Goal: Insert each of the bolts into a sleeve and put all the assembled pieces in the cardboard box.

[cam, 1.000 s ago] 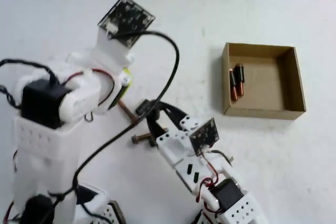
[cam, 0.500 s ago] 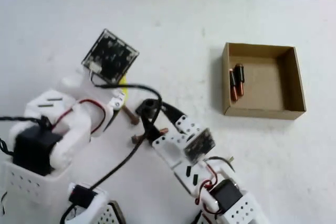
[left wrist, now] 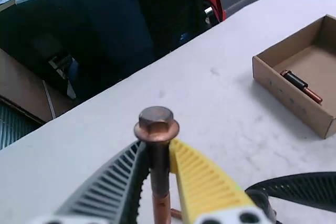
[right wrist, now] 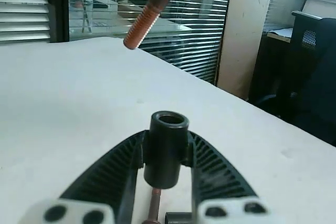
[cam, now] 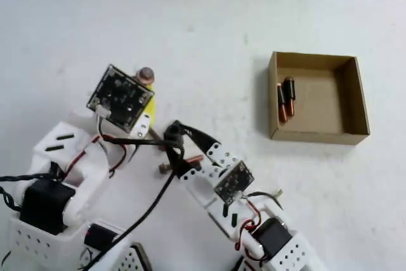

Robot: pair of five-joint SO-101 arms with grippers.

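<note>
**Holding a bolt and a sleeve apart above the desk**

The left tool (left wrist: 156,149) is clenched on a copper bolt (left wrist: 156,125). It grips the shank between its grey and yellow fingers, with the hexagonal head standing up above them. The right tool (right wrist: 166,139) grasps a black sleeve (right wrist: 166,156) upright, its open bore facing up.

In the high view the bolt head lies at 11 o'clock from the sleeve. In the right wrist view the bolt's threaded end hangs tilted above the sleeve, apart from it. A second bolt (cam: 181,164) lies flat on the white desk (cam: 254,30) just at 6 o'clock of the sleeve, beneath the right tool.

The cardboard box (cam: 317,136) sits toward 3 o'clock on the desk, well apart from both tools. Two assembled pieces (cam: 285,101) lie side by side against its 9 o'clock wall.
</note>
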